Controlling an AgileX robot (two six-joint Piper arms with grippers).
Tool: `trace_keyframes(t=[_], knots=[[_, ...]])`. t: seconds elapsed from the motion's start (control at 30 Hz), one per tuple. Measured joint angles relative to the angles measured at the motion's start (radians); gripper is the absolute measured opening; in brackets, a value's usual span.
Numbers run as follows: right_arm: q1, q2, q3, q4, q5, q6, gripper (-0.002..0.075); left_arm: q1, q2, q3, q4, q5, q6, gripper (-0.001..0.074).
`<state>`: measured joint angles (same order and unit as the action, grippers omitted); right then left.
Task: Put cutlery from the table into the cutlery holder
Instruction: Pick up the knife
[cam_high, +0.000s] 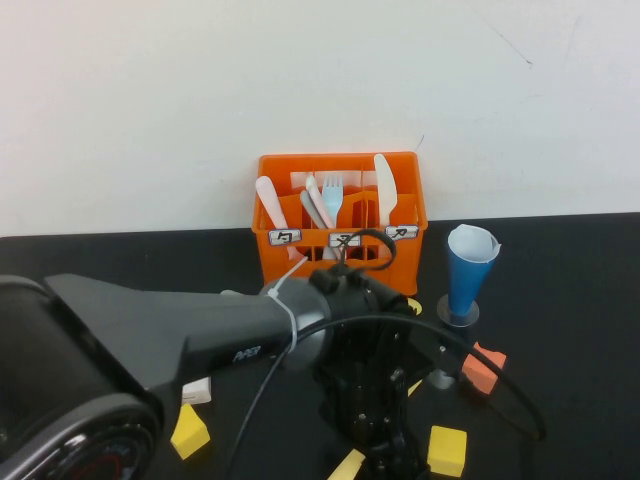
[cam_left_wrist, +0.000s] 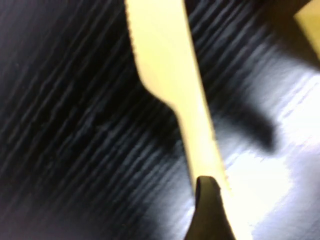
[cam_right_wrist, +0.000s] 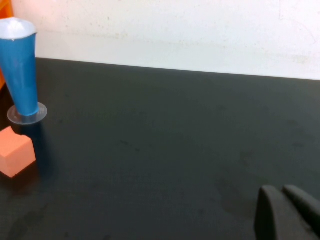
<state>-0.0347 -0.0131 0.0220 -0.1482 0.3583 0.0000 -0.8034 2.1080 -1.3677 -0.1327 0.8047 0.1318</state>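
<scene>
The orange cutlery holder (cam_high: 340, 250) stands at the back of the black table (cam_high: 580, 300), by the wall. It holds several pastel pieces, among them a pale blue fork (cam_high: 332, 192) and a cream knife (cam_high: 384, 185). A pale yellow knife (cam_high: 348, 466) lies on the table at the front edge; it fills the left wrist view (cam_left_wrist: 165, 65). My left gripper (cam_high: 385, 455) is low over it and open. One dark finger (cam_left_wrist: 207, 210) rests at the knife's handle; the other is out of view. My right gripper (cam_right_wrist: 282, 200) is shut and empty, off to the right. No pink fork shows on the table.
A blue cone cup (cam_high: 468, 275) stands right of the holder, with an orange cube (cam_high: 484, 368) in front of it. Yellow cubes (cam_high: 447, 450) (cam_high: 190, 432) lie either side of my left arm. A white block (cam_high: 197, 392) sits by the left cube.
</scene>
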Motion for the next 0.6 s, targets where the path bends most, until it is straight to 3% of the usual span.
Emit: trace_keyframes(t=[0.6], knots=[[0.000,0.000,0.000,0.000,0.000,0.000,-0.0003,0.000,0.053,0.000,0.085,-0.044,-0.011,0.0397]])
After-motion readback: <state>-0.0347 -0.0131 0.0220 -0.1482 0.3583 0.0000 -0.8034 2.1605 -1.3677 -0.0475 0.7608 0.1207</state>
